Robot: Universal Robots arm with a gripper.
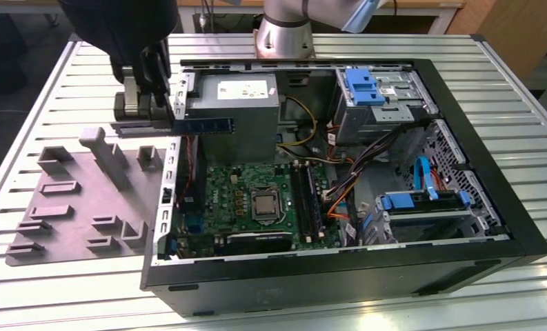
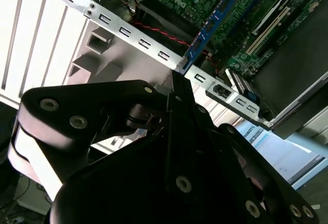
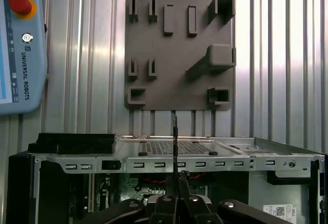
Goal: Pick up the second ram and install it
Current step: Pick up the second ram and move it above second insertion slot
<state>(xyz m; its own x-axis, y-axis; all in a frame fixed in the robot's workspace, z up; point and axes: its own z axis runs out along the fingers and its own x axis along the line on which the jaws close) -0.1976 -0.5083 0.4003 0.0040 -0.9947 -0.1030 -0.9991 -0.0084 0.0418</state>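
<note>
Closed tool (image 1: 167,124) grips middle of ram stick (image 1: 209,125): long, narrow, flat blue board with dark chips, pointing 3 o'clock over computer case (image 1: 347,276) in exterior view.

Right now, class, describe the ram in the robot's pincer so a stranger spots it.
Find the open computer case, then the grey power-supply box inside. By that box, the pincer holds the second ram: a thin blue stick in the air, unlike the black slots on the motherboard.
</note>
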